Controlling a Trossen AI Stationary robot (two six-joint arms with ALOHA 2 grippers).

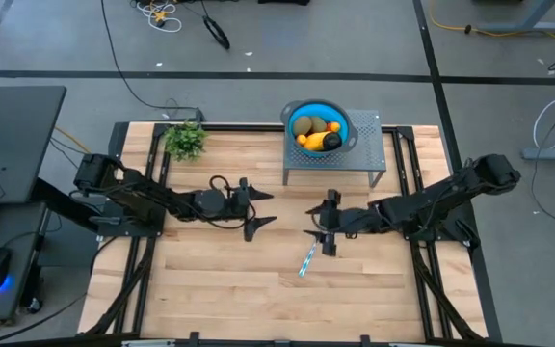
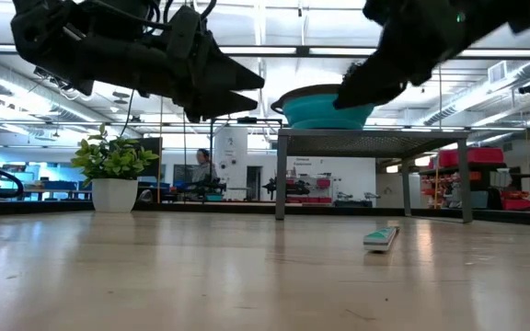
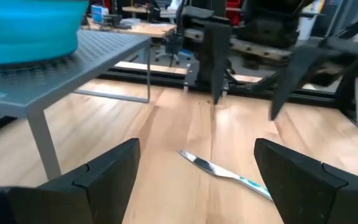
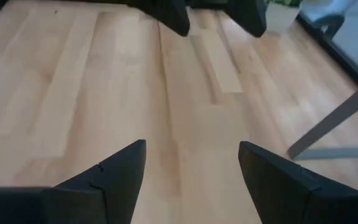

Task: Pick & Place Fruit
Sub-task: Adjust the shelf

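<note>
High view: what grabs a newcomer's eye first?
The blue bowl, piled with fruit, sits on a small grey metal stand at the table's far edge. Mid-table, the left pincer and right pincer face each other, open and empty, with a slim utensil lying near the right one.

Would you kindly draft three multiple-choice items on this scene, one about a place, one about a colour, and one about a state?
1. Where is the fruit?
A. In the bowl on the metal stand
B. Scattered on the tabletop
C. In the left pincer

2. What colour is the bowl?
A. Red
B. Blue
C. White

3. How do both pincers stand?
A. Both shut on fruit
B. One open, one shut
C. Both open and empty

Answers: 1 A, the high view shows the pieces heaped in the bowl atop the metal stand. 2 B, its rim shows blue. 3 C, the left pincer and right pincer show spread fingers with nothing between them.
</note>
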